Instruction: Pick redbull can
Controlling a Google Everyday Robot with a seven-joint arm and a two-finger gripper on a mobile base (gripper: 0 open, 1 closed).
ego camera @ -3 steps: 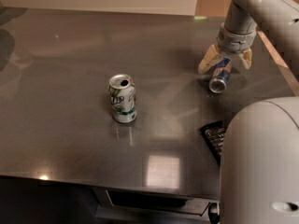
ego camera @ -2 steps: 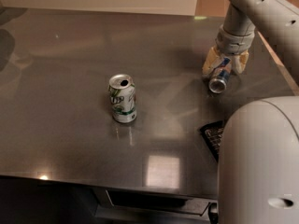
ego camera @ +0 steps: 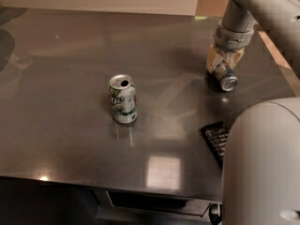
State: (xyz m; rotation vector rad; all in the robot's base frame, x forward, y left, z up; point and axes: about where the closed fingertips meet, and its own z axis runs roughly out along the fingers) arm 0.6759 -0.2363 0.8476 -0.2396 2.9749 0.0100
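1. the redbull can [ego camera: 228, 79] lies tilted on its side near the table's right edge, towards the far right corner. it is a slim metal cylinder, blue on the body, with its round silver end turned to the front.
2. the gripper [ego camera: 223, 64] comes down onto the can from above. its tan fingers [ego camera: 213, 59] are closing in on the can's two sides, not yet clamped on it.
3. the arm [ego camera: 241, 11] above the gripper is smooth, pale grey and tube-shaped, with a ribbed collar at the wrist.
4. the table [ego camera: 70, 55] is a flat dark grey sheet, glossy, with soft reflections.
5. a soda can [ego camera: 123, 99], wider, white and green, stands upright near the middle of the table, well apart from the redbull can. its silver top shows an open hole.
6. a flat dark object with pale markings lies near the front right corner, partly hidden by the rounded white robot body [ego camera: 262, 168].
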